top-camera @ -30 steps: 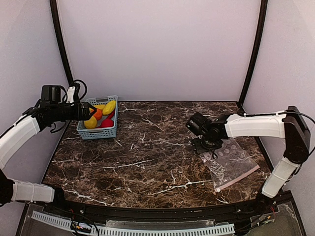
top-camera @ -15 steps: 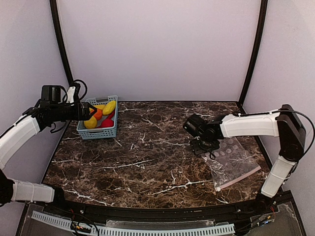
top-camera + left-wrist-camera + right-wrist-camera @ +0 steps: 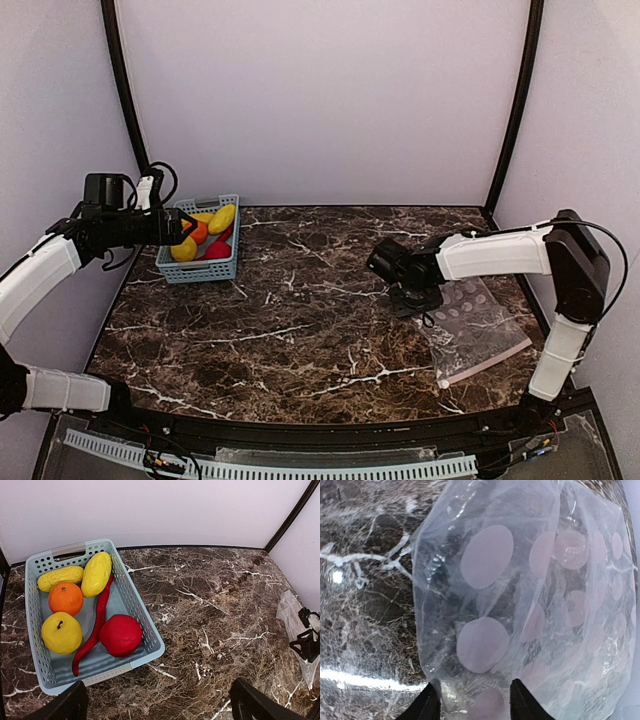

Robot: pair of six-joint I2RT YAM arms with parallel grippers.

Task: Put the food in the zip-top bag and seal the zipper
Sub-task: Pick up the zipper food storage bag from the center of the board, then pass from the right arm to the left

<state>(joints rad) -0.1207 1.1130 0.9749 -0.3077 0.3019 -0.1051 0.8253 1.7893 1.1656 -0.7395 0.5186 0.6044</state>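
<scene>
Top view: the zip-top bag [image 3: 475, 325] lies flat on the worktop [image 3: 300, 330] at the right, its far corner under the right pincer [image 3: 412, 298]. The film looks light, limp and slippery, so it is best pinched at an edge.

Left wrist: the left pincer [image 3: 167, 707] gapes, released, near the food [image 3: 120, 635] in the basket [image 3: 137, 602].

Right wrist: dotted film sits between the fingertips [image 3: 427, 705]; I cannot tell whether they clamp it.

Soft, even light fills the scene, but glare streaks the table [image 3: 355, 677] beside the bag [image 3: 520, 580], whose close-up looks slightly blurred.
</scene>
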